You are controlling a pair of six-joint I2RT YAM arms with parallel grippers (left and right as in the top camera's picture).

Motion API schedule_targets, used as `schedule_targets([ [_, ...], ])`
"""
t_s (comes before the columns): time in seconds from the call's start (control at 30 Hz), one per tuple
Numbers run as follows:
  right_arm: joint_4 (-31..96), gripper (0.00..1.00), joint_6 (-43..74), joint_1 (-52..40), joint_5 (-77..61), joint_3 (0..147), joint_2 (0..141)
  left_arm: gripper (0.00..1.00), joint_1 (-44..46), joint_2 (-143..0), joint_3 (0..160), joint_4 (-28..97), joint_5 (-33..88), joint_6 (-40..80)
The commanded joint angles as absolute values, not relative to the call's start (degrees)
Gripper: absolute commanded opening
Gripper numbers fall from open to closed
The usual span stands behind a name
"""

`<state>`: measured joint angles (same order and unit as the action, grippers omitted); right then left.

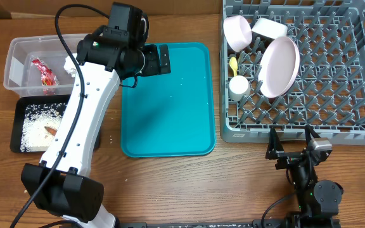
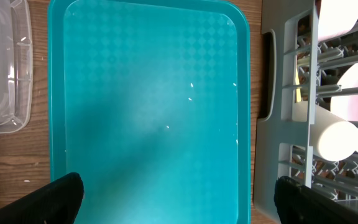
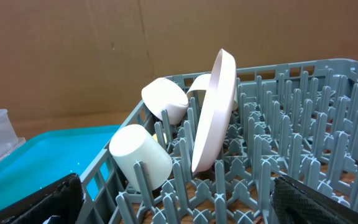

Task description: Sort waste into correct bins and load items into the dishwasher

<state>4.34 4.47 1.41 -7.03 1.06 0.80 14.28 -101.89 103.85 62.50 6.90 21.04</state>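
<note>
Inside grey rack — plate stands on edge.

Reaches with the white left arm from the lower left of the overhead frame up to the top, left of centre. Holds the left gripper spread wide, pointing mostly down, gripping nothing. Sits with the dark right arm folded low in the lower right corner. Points the right gripper toward the top, fingers wide apart, empty.
</note>
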Motion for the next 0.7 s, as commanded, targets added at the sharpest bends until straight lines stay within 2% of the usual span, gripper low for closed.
schedule_targets([
  [0.0,4.14,1.00,4.89,1.52,-6.46,0.45,0.16,1.00,14.39,-100.99,104.62,62.35,7.07,21.69],
  [0.43,4.14,1.00,4.89,1.52,-6.46,0.45,0.16,1.00,14.37,-100.99,104.62,63.33,6.70,21.39],
  [0.57,4.14,1.00,4.89,1.52,-6.46,0.45,0.16,1.00,14.26,-100.84,104.53,62.87,2.59,20.23],
  [0.67,4.14,1.00,4.89,1.52,-6.46,0.45,0.19,1.00,15.11,-97.86,103.44,57.67,-2.11,16.49],
])
